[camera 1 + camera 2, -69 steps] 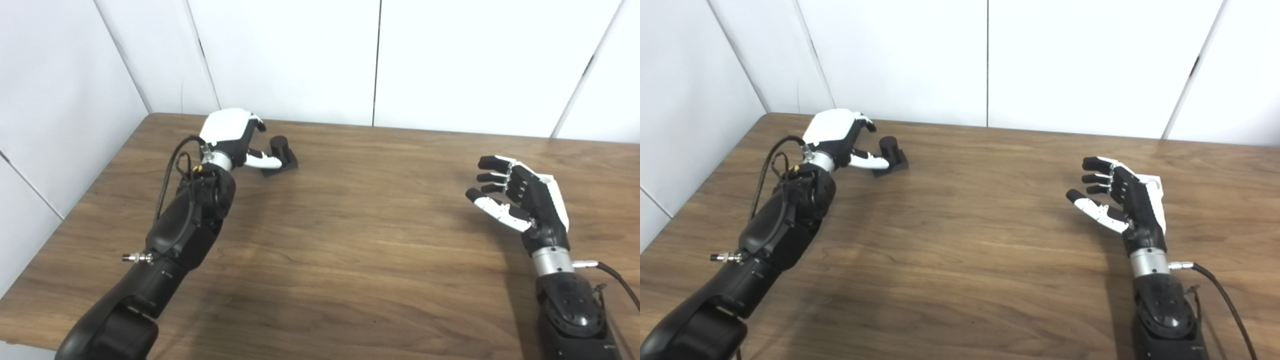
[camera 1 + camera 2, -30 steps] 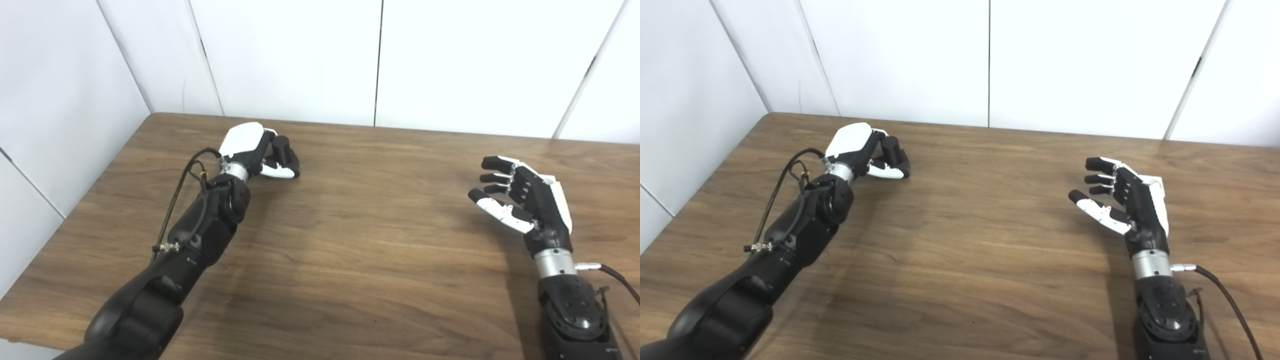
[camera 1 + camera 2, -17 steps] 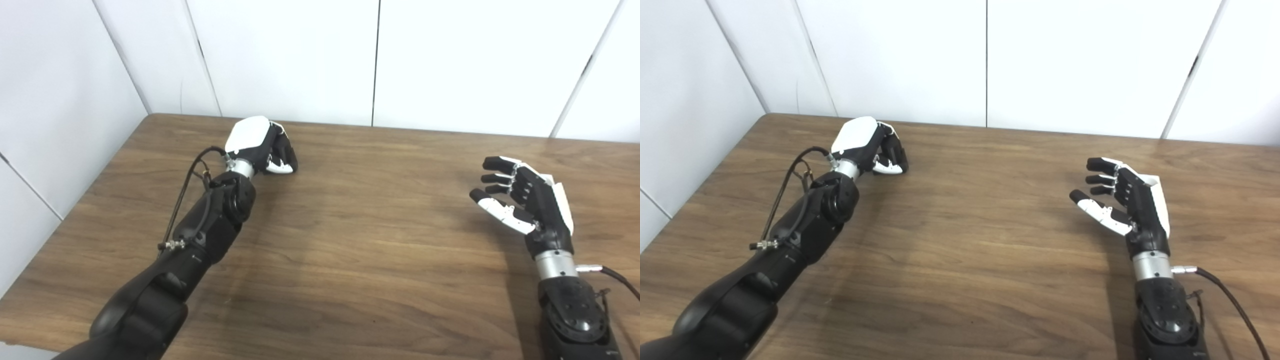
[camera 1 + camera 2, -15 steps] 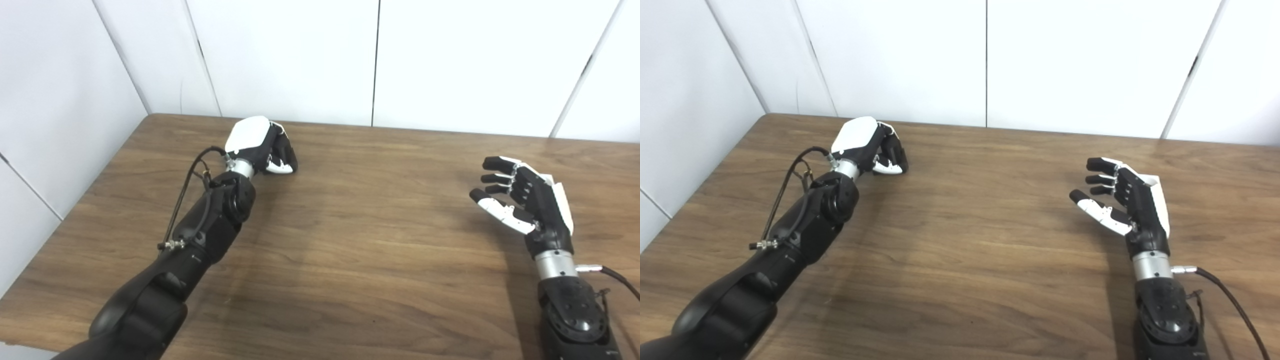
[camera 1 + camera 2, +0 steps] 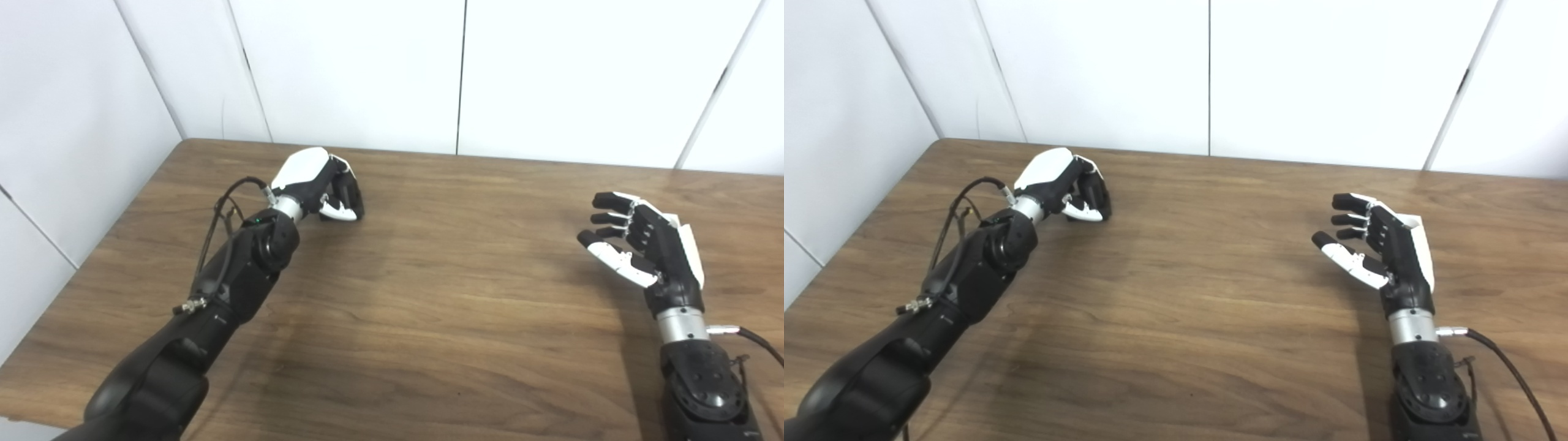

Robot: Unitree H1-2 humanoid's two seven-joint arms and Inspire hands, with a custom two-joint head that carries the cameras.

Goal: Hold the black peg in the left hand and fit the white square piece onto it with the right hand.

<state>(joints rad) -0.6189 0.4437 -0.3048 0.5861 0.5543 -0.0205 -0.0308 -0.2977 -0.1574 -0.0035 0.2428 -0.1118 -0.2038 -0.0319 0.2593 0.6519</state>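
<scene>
Left eye view is showing the left hand (image 5: 318,187) curling tight around the black peg (image 5: 351,196), far back on the left side of the wooden table (image 5: 429,294). Only a dark bit of the peg is peeking out between the fingers. The right hand (image 5: 643,245) is waiting well apart on the right, palm facing left, fingers spread and holding nothing. White walls (image 5: 367,67) are standing behind the table.
</scene>
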